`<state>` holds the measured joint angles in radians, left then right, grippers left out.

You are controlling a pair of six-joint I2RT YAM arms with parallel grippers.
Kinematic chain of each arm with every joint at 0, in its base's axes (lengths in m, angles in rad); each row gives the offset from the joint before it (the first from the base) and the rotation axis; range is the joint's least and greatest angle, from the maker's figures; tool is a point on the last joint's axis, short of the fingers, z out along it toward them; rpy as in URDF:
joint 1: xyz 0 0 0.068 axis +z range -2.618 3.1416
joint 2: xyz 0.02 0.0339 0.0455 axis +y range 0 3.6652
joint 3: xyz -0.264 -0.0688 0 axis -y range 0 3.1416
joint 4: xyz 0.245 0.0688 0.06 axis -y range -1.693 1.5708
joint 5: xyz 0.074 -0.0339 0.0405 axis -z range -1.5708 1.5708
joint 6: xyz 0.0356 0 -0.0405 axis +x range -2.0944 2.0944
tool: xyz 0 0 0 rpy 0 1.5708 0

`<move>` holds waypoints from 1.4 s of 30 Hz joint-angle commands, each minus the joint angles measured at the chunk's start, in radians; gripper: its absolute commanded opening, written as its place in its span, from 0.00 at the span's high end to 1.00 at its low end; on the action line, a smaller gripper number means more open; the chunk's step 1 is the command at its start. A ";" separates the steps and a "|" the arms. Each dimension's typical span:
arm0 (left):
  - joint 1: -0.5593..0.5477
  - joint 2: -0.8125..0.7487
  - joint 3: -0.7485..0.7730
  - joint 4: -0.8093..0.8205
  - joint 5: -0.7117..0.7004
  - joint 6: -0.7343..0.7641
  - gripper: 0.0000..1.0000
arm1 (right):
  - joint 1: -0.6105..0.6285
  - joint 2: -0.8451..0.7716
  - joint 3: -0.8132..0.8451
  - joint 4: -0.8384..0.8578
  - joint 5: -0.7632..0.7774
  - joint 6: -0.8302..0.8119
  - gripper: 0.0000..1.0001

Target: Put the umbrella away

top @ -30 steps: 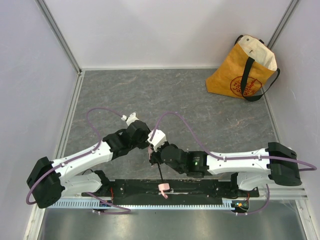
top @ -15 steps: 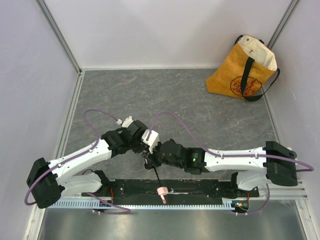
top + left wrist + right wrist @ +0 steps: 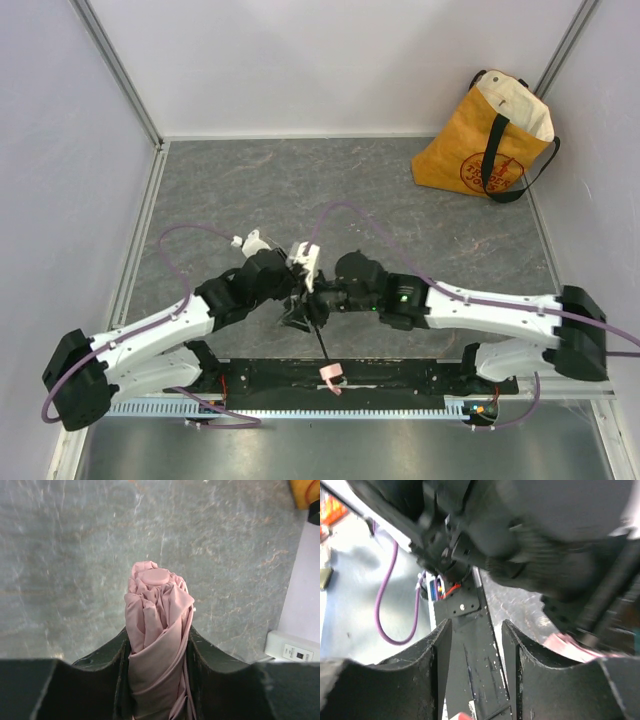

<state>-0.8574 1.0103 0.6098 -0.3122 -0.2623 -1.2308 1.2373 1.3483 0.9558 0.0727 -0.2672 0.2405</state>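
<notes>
Between the fingers of our left claw, the umbrella sits clenched by its folded pink canopy, with the capped tip pointing out ahead of the claw over the grey table. Just beside it, our right claw is the one that changes. In the view from a second back we see it pinched shut right by the black shaft, apparently on it. Now its jaws stand parted with nothing between them, and only a scrap of pink shows off to their right.

We judge that the umbrella now hangs on the left claw alone. The shaft and the small pink handle trail behind that claw toward the arm bases, so the shaft looks still drawn out and the folding is probably not finished. The yellow tote bag stands well apart, far ahead and to the right of both claws. We think the released right claw is free to take a fresh hold lower down, near the handle, though nothing here shows where it goes
</notes>
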 commanded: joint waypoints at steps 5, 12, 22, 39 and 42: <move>-0.008 -0.154 -0.251 0.744 -0.242 0.557 0.98 | -0.079 -0.346 0.066 -0.328 0.455 0.131 0.30; -0.006 -0.037 -0.312 1.417 -0.143 1.080 0.98 | -0.128 -0.436 0.018 -0.455 0.622 0.140 0.24; -0.005 0.148 -0.213 1.762 0.193 1.576 0.98 | -0.151 -0.526 -0.061 -0.461 0.689 0.171 0.22; 0.106 0.274 -0.368 1.977 0.276 1.455 0.98 | -0.153 -0.528 -0.071 -0.488 0.695 0.189 0.21; 0.112 0.278 -0.332 1.977 0.175 1.377 0.98 | -0.153 -0.488 -0.057 -0.458 0.686 0.180 0.21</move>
<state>-0.7574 1.3022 0.2256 1.2530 0.0483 0.2668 1.0878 0.8204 0.8757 -0.4198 0.4023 0.4156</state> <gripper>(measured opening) 0.406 0.787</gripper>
